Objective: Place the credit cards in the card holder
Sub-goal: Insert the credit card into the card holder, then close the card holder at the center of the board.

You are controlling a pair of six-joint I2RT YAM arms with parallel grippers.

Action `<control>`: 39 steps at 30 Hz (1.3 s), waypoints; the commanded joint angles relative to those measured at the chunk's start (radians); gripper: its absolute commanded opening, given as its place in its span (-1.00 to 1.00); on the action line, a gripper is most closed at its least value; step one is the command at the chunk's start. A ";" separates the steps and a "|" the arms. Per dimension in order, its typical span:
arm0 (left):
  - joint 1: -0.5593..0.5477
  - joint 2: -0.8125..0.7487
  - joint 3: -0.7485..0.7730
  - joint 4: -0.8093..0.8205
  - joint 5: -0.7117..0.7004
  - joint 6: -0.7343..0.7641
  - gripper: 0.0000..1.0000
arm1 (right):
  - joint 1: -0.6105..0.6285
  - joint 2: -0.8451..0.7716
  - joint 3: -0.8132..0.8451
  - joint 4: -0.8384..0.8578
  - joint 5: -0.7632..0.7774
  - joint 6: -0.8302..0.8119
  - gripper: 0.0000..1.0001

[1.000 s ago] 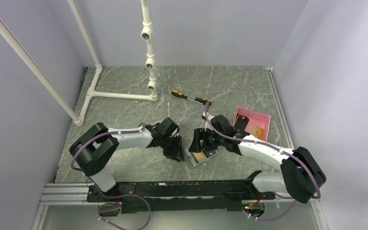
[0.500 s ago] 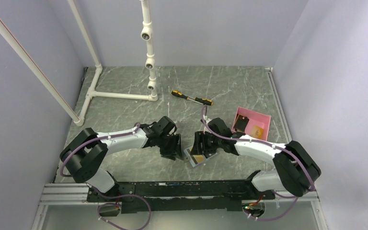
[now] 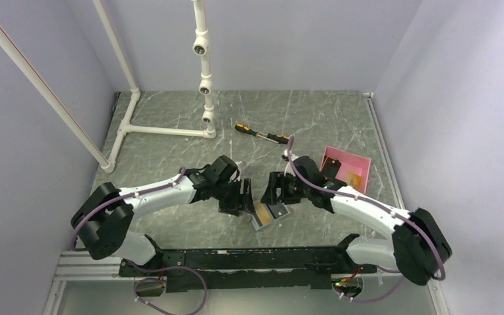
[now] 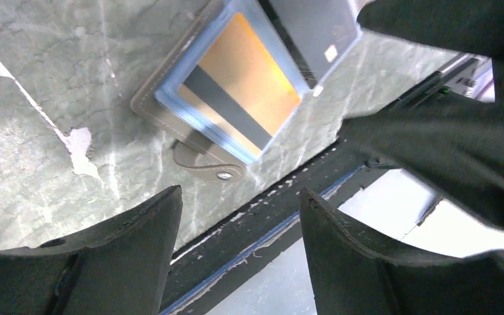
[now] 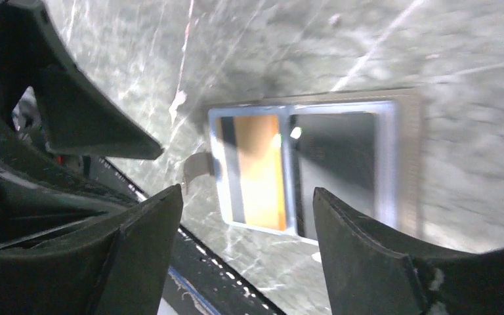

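The grey-green marbled tabletop carries everything, and a white PVC pipe frame stands at its far left, well away from both sets of jaws. The left arm and the right arm reach inward toward each other. The left jaws and the right jaws come close together over the near middle of the tabletop. Both pairs stand apart with nothing between them (each wrist view shows bare marble and the wallet through the gap). A pink tray sits behind the right jaws, off to their outer side, with a dark card and a tan card lying in it. A yellow-and-black screwdriver lies farther out, beyond both jaws. The card holder lies flat and unfolded on the tabletop, just below and between the two sets of jaws and touched by neither. Its light blue inside faces up. One half holds an orange card with a dark stripe, and the other half holds a dark grey card. A small snap tab sticks out from the holder's edge on the orange card's side.
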 commanded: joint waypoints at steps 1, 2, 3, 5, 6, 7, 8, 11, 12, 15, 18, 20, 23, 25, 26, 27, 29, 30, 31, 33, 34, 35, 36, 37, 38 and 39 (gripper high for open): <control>-0.007 -0.063 0.077 0.001 0.031 -0.002 0.43 | -0.091 -0.115 0.021 -0.199 0.135 -0.079 0.55; -0.009 -0.058 0.088 0.013 0.047 -0.003 0.42 | -0.128 -0.133 0.004 -0.210 0.116 -0.087 0.57; -0.011 -0.047 0.099 0.035 0.063 -0.006 0.39 | -0.163 -0.150 -0.011 -0.217 0.095 -0.095 0.58; -0.014 0.004 0.121 0.086 0.095 -0.014 0.26 | -0.226 -0.168 -0.036 -0.222 0.064 -0.106 0.59; -0.016 0.031 0.133 0.099 0.103 -0.015 0.17 | -0.252 -0.169 -0.045 -0.211 0.028 -0.108 0.59; -0.019 0.061 0.153 0.108 0.109 -0.015 0.10 | -0.268 -0.163 -0.051 -0.205 0.004 -0.108 0.59; -0.021 0.089 0.166 0.117 0.112 -0.012 0.03 | -0.276 -0.152 -0.049 -0.214 0.005 -0.106 0.58; -0.026 0.165 0.195 0.120 0.100 0.004 -0.12 | -0.286 -0.112 -0.047 -0.226 0.015 -0.095 0.45; -0.025 0.188 0.208 0.108 0.086 0.015 -0.15 | -0.286 -0.104 -0.050 -0.225 0.015 -0.087 0.40; -0.025 0.232 0.229 0.062 0.018 0.044 -0.26 | -0.287 -0.089 -0.064 -0.217 0.009 -0.069 0.27; -0.024 0.254 0.214 0.054 -0.022 0.053 -0.33 | -0.288 -0.092 -0.071 -0.217 0.018 -0.060 0.23; -0.023 0.269 0.197 0.056 -0.033 0.051 -0.40 | -0.287 -0.086 -0.070 -0.222 0.021 -0.060 0.23; -0.024 0.269 0.151 0.077 -0.039 0.036 -0.48 | -0.286 -0.070 -0.074 -0.211 -0.005 -0.057 0.23; -0.024 0.260 0.116 0.095 -0.045 0.024 -0.51 | -0.286 -0.054 -0.084 -0.190 -0.034 -0.049 0.23; -0.023 0.257 0.102 0.101 -0.047 0.019 -0.51 | -0.286 -0.049 -0.093 -0.174 -0.054 -0.043 0.22; -0.023 0.254 0.091 0.104 -0.050 0.017 -0.52 | -0.286 -0.046 -0.106 -0.152 -0.074 -0.034 0.23; -0.024 0.251 0.073 0.113 -0.052 0.012 -0.55 | -0.286 -0.045 -0.132 -0.093 -0.129 -0.013 0.22; -0.023 0.250 0.064 0.118 -0.051 0.010 -0.56 | -0.286 -0.052 -0.145 -0.067 -0.152 0.001 0.22; -0.023 0.250 0.057 0.123 -0.050 0.008 -0.56 | -0.287 -0.058 -0.154 -0.041 -0.175 0.016 0.22; -0.023 0.254 0.047 0.135 -0.046 0.005 -0.58 | -0.286 -0.065 -0.168 -0.001 -0.207 0.042 0.23; -0.024 0.257 0.043 0.139 -0.045 0.005 -0.59 | -0.286 -0.068 -0.174 0.021 -0.225 0.058 0.23; -0.023 0.259 0.037 0.144 -0.043 0.003 -0.60 | -0.287 -0.072 -0.183 0.049 -0.247 0.074 0.23; -0.023 0.260 0.031 0.151 -0.042 0.002 -0.60 | -0.286 -0.074 -0.191 0.078 -0.271 0.093 0.23; -0.023 0.261 0.024 0.158 -0.040 0.001 -0.61 | -0.287 -0.077 -0.198 0.104 -0.289 0.111 0.23; -0.023 0.261 0.018 0.164 -0.040 -0.001 -0.61 | -0.286 -0.080 -0.203 0.126 -0.306 0.126 0.23; -0.023 0.263 0.013 0.168 -0.039 -0.003 -0.61 | -0.287 -0.083 -0.207 0.140 -0.325 0.139 0.24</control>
